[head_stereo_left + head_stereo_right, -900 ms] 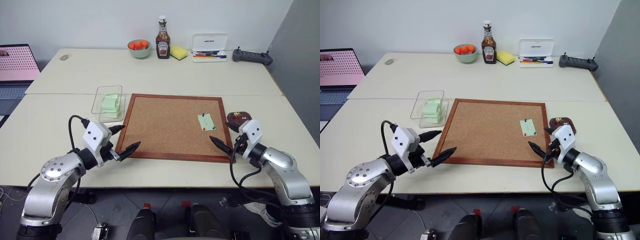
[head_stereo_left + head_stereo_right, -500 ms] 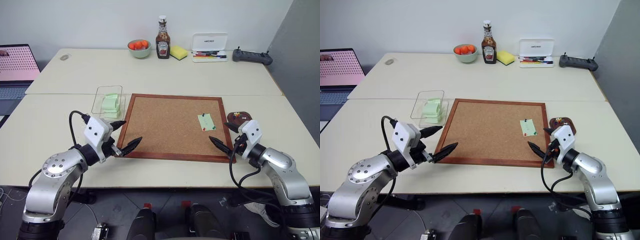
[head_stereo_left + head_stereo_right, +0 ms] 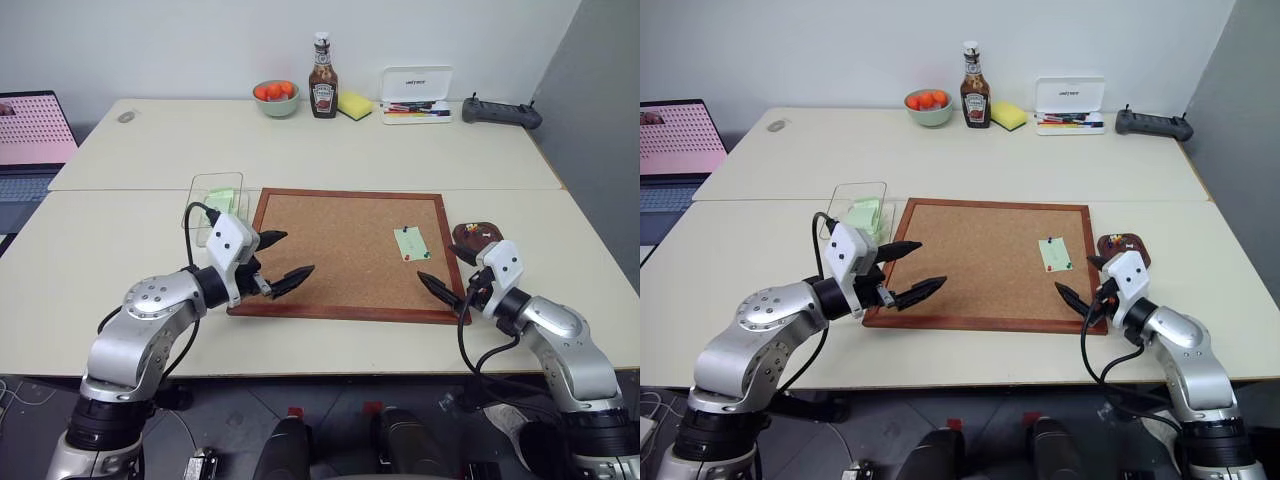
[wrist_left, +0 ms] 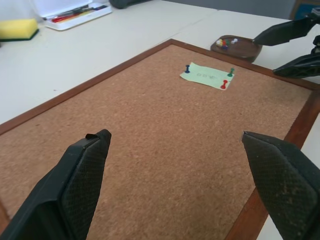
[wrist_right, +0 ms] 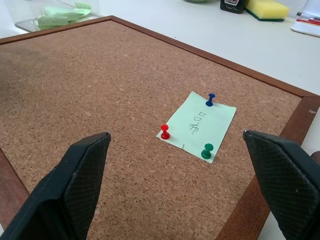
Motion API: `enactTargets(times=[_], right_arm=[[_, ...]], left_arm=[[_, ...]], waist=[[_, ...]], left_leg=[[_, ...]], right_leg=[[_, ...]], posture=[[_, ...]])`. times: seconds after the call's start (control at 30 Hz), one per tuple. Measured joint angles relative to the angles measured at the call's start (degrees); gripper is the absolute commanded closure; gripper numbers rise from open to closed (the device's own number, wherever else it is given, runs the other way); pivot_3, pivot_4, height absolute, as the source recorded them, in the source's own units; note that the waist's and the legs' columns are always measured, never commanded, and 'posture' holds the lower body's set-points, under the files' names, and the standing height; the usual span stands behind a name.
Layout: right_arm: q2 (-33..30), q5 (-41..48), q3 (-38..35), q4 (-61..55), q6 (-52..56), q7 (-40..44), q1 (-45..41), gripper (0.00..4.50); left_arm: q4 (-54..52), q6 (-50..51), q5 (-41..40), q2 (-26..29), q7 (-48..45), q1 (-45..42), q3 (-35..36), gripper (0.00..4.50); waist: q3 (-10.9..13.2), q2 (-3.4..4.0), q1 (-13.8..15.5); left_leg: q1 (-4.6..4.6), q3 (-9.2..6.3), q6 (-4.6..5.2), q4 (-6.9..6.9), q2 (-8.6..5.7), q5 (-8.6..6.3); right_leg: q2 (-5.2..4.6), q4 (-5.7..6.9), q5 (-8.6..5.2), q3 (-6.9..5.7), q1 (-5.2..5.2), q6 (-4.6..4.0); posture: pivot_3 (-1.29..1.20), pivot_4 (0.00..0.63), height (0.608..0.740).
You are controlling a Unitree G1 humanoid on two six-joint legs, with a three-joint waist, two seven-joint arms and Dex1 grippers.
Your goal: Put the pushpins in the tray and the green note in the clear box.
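Nothing of the task is done yet, as far as these views show. The green note lies flat on the cork board, toward the board's right edge, pinned by three pushpins — a red one and a green one at the two corners nearest the right hand, a blue one at a far corner. The tray sits on the worktop just off the board's right frame, with a few small coloured bits in it; whether those are pins I cannot tell at this size. The clear box stands off the board's far left corner with a stack of pale green pads inside, and the single note is not in it. So all three pins remain to be pulled and dropped in the tray, and then the note has to cross the whole board to the box.

The left hand hovers low over the board's near left corner, reaching forward and inward, its two black fingers spread wide and holding nothing. The right hand hangs at the board's near right corner, between the note and the tray, pointed forward and inward toward the note — it too is released and empty, fingers wide apart. By my reading the right hand is the better placed for the pins, being near both them and the tray, while the left sits well apart from the note.
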Motion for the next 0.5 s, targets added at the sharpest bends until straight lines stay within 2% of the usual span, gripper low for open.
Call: enactTargets(times=[0.27,0.5], right_arm=[[0.1,0.0,0.0,-0.1,-0.5,-0.2,0.9,0.0],[0.3,0.0,0.1,0.1,-0.7,-0.2,0.2,0.0]], left_arm=[[2.3,-1.5,2.5,0.0,-0.9,-0.1,-1.9,0.08],[8.1,-4.1,5.9,-3.3,-1.2,-4.4,-6.5,1.11]], waist=[[0.0,-0.01,-0.1],[0.0,-0.02,0.0]], left_leg=[[0.06,0.18,0.01,0.02,-0.01,0.0],[0.05,0.19,0.01,0.04,-0.02,0.0]], right_leg=[[0.0,-0.03,0.03,0.18,0.0,0.04],[0.01,-0.04,0.07,0.19,0.01,0.12]], posture=[[0.0,0.15,0.74],[0.0,0.15,0.74]])
